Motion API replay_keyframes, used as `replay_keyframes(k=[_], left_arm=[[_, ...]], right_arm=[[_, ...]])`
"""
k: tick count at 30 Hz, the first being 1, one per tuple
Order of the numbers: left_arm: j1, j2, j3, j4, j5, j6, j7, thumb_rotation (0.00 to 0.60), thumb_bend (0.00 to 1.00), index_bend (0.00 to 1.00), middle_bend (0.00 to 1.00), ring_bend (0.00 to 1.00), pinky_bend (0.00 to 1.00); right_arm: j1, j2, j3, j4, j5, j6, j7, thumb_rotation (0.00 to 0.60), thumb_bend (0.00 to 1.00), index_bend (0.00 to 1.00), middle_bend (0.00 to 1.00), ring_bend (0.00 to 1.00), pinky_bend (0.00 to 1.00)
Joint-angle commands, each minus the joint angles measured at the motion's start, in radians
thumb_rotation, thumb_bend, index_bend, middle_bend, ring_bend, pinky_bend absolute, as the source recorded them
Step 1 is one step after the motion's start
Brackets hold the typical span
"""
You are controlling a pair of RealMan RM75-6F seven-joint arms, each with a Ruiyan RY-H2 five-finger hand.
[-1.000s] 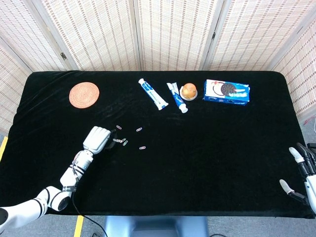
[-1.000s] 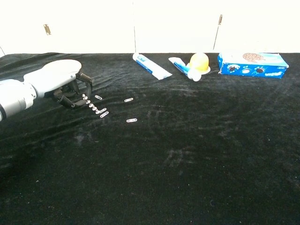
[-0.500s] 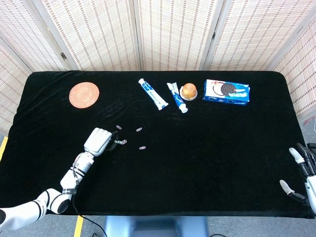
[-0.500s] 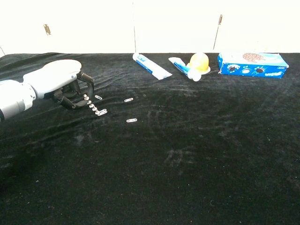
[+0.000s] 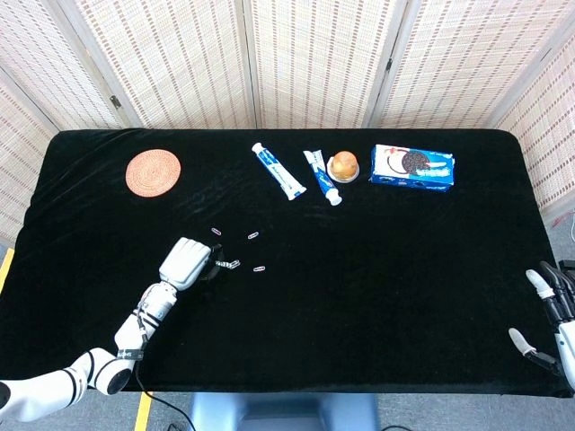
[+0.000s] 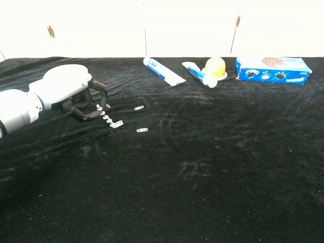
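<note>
A chain of round magnet beads with paper clips (image 6: 107, 116) stuck to its end hangs pinched in the left hand (image 5: 184, 262) just above the table (image 5: 359, 269)

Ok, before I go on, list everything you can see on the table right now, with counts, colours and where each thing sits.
Magnet bead chain: one, silvery, with paper clips stuck to its end, at the left hand's fingertips.
Loose paper clips: three, pale, just right of and behind the chain.
Coaster: one, reddish-brown, round, far left.
Toothpaste tubes: two, white and blue, far centre.
Yellow ball: one, on a pale dish, beside the right tube.
Cookie box: one, blue, far right.
Table: one, black cloth.
Left hand: white, curled over the chain's near end.
Right hand: fingers apart, at the table's near right edge, holding nothing.
</note>
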Motion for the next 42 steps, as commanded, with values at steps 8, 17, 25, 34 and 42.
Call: replay_keyframes(k=[8,17,25,34,42], left_arm=[[-0.034,-0.046,-0.033,-0.034,0.000,0.007,0.042,0.600,0.56,0.86,1.00,1.00,0.97],[-0.087,-0.108,-0.033,0.021,-0.022,-0.076,0.069,0.600,0.56,0.86,1.00,1.00,0.97],[-0.101,-0.123,-0.031,0.058,-0.016,-0.079,0.061,0.600,0.56,0.86,1.00,1.00,0.97],[-0.068,-0.042,-0.040,-0.036,-0.011,-0.007,0.087,0.600,0.56,0.86,1.00,1.00,0.97],[-0.012,0.061,-0.028,-0.167,-0.017,0.061,0.163,0.600,0.56,0.86,1.00,1.00,0.97]], right_arm=[[-0.037,-0.001,-0.005,0.037,-0.019,0.079,0.058,0.600,0.28,0.00,0.00,0.00,0.00],[-0.078,-0.016,-0.012,0.064,-0.013,0.130,0.082,0.600,0.28,0.00,0.00,0.00,0.00],[-0.088,-0.020,-0.011,0.072,-0.008,0.135,0.087,0.600,0.28,0.00,0.00,0.00,0.00],[-0.074,-0.019,-0.010,0.061,-0.010,0.100,0.067,0.600,0.28,0.00,0.00,0.00,0.00],[-0.062,-0.018,-0.008,0.047,-0.016,0.078,0.041,0.600,0.28,0.00,0.00,0.00,0.00]])
